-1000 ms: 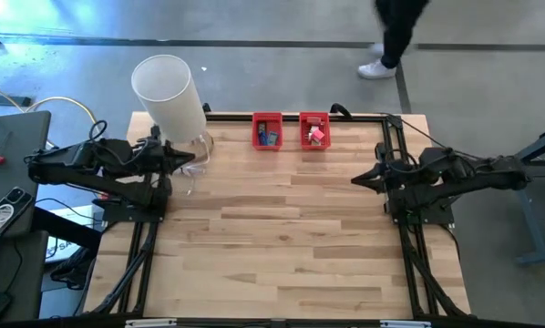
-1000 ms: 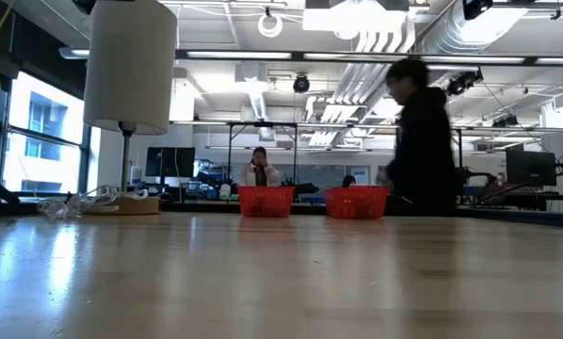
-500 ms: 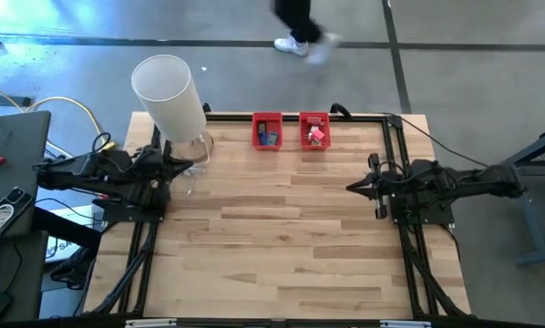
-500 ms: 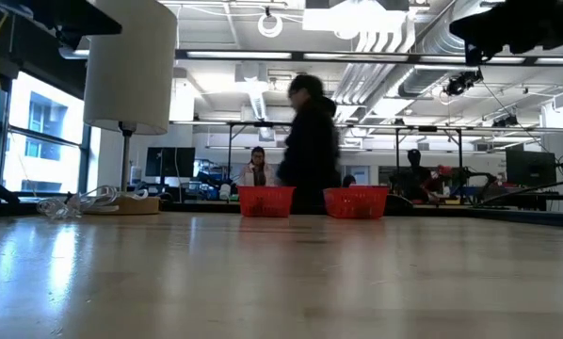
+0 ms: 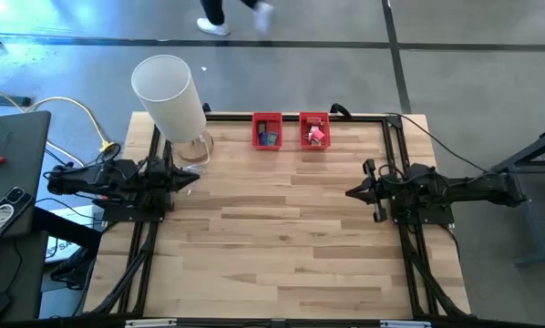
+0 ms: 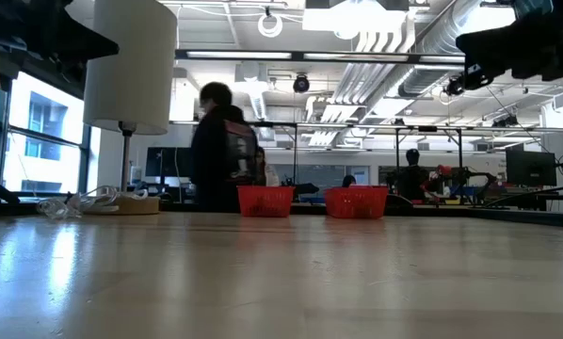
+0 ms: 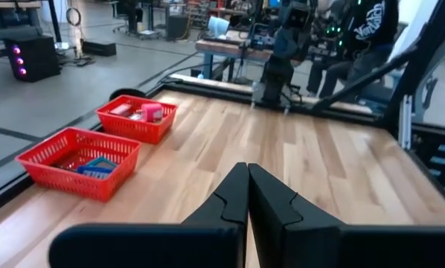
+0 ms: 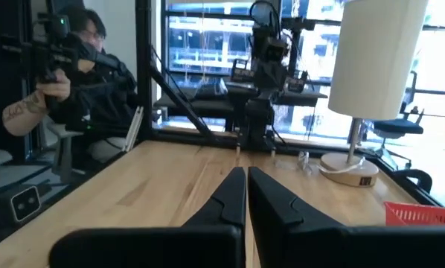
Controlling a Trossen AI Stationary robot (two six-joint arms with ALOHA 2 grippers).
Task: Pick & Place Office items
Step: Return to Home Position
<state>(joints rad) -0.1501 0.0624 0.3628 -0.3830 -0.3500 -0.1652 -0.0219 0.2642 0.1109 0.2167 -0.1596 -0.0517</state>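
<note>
The pale plank worktop (image 5: 282,251) is flanked at mid-depth by two dark arms, each laid low along its own side and pointed inward. The left pincer (image 5: 193,175) is held over the left edge, near the lamp's base, and its fingers (image 7: 234,197) are shown pressed together in the left wrist view. The right pincer (image 5: 350,192) is held at the right edge, well apart from the other, and its fingers (image 8: 234,197) are likewise pressed together; nothing is pinched by either. Farther back, at the far edge, the left red bin (image 5: 255,133) and the right red bin (image 5: 303,133) are set side by side, near each other but apart. The office items (image 5: 270,138) are found inside them: blue and teal ones in the left bin, pink pieces (image 5: 315,135) in the right. A tall white lamp (image 5: 168,91) is stood at the far left corner. Beyond the worktop, a person (image 6: 216,146) in dark clothes is seen on the floor behind the bins. Light lettering on a dark top (image 7: 371,21) is caught in the left wrist view, too small to be read.
</note>
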